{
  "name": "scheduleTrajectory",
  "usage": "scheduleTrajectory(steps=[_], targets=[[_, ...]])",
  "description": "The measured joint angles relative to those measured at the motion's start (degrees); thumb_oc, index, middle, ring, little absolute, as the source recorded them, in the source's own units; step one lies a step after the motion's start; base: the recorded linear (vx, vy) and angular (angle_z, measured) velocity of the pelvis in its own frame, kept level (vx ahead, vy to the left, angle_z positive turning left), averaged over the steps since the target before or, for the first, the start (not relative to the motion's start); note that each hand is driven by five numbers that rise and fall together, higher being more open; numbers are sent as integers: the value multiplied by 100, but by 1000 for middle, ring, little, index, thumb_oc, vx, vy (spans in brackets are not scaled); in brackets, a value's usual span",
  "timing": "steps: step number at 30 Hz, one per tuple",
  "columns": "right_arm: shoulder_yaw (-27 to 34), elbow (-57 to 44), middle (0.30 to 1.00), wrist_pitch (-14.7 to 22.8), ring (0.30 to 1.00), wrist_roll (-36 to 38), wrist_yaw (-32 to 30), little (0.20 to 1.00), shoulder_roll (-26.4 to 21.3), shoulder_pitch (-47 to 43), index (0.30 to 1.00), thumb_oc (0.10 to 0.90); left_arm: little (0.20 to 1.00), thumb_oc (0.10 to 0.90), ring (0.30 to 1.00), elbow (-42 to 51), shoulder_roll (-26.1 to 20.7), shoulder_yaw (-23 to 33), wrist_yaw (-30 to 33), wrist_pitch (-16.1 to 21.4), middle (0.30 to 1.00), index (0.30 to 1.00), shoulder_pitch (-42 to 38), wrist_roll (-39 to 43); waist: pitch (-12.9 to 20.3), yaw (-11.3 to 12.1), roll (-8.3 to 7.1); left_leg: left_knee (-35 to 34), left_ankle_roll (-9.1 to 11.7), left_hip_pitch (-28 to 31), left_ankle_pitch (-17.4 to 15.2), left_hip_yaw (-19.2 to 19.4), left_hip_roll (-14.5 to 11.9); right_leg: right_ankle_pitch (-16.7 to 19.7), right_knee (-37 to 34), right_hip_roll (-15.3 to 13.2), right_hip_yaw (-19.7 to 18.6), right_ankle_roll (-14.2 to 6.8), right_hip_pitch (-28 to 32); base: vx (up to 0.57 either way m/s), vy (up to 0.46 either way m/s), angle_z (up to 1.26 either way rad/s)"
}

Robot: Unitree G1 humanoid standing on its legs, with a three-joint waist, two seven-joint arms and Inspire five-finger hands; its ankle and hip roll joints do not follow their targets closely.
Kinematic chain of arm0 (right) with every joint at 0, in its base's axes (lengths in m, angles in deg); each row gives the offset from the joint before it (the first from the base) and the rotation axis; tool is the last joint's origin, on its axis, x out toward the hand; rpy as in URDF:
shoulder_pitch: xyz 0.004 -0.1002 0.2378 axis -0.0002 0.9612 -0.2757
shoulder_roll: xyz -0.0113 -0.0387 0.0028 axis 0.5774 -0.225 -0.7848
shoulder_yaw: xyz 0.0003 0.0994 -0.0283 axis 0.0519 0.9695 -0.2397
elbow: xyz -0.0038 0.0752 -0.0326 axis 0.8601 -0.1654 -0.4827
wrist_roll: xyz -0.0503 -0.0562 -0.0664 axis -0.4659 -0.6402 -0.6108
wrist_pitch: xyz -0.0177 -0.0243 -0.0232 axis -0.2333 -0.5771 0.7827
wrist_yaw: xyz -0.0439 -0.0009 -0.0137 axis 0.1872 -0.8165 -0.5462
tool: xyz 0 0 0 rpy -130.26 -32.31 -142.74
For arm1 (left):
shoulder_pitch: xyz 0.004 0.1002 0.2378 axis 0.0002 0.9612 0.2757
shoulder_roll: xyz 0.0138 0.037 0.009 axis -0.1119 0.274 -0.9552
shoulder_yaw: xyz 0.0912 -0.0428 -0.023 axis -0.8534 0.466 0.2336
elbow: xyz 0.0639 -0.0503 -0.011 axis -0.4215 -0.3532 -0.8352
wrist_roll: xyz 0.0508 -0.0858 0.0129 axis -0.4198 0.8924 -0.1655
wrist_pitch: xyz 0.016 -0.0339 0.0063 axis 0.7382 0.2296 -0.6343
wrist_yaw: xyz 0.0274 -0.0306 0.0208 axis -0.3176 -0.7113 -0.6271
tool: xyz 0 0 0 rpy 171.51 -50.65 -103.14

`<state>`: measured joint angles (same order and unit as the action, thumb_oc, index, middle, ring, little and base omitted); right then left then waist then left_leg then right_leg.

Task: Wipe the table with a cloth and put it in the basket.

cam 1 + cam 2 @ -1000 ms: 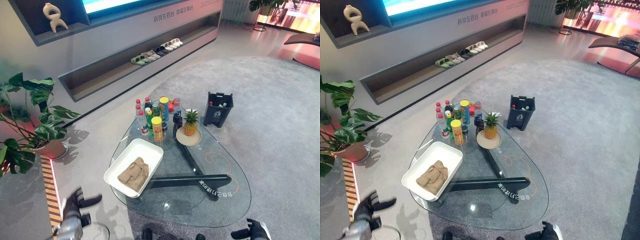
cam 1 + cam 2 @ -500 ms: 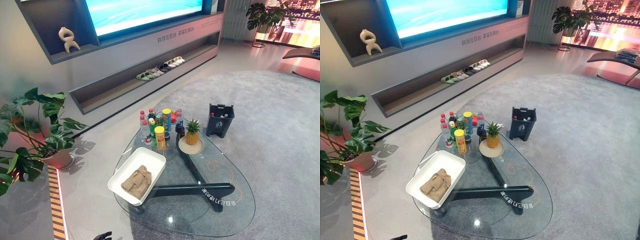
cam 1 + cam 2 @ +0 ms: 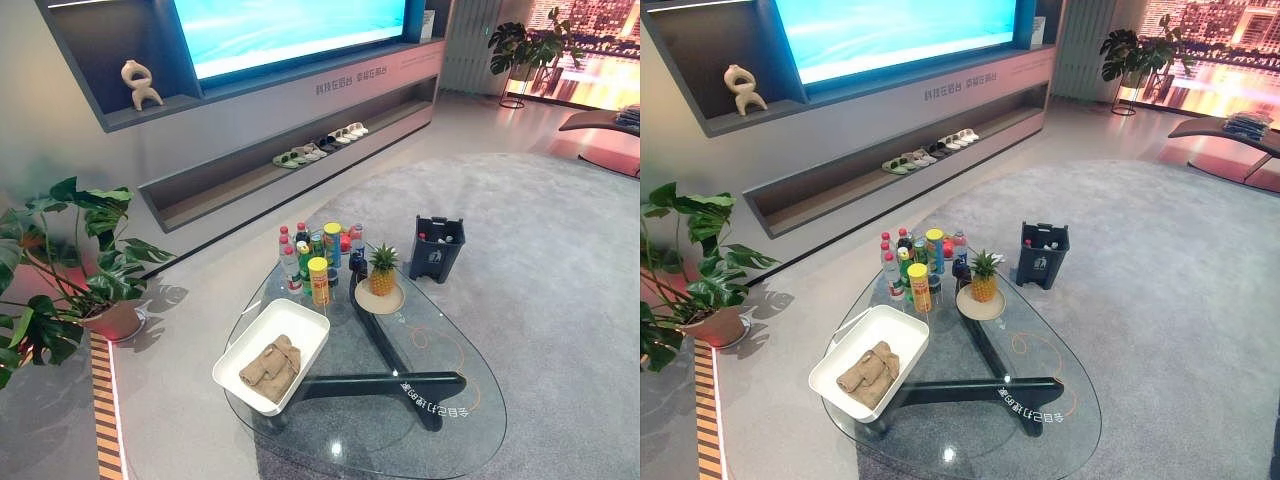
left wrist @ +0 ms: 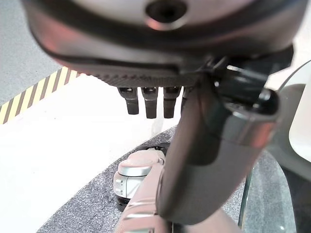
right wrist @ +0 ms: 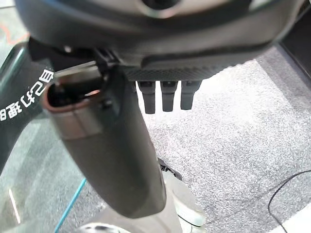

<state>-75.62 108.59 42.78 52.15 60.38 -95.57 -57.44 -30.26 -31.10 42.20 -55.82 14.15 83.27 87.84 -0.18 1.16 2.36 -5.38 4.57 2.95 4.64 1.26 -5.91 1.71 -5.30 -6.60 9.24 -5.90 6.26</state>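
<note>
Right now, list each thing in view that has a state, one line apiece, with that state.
cloth: bunched up, lying inside the basket.
basket: white, resting on the glass table, holding the cloth.
glass table: standing, nothing spilled on it.
pineapple: upright on its plate.
bottles: upright, clustered at the table's far end.
bin: upright on the carpet, open-topped.
left hand: open, holding nothing.
right hand: open, holding nothing.
</note>
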Motion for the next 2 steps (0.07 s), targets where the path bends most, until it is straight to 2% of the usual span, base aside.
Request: scheduleTrajectory(steps=[2], targets=[[-59,1,900,-1,900,-1,0,900,0,0,900,800,900,800,900,1,0,-1,0,1,900,900,-1,0,1,-2,3,0,0,0,0,1,-1,0,0,1,-1,0,-1,0,0,0]])
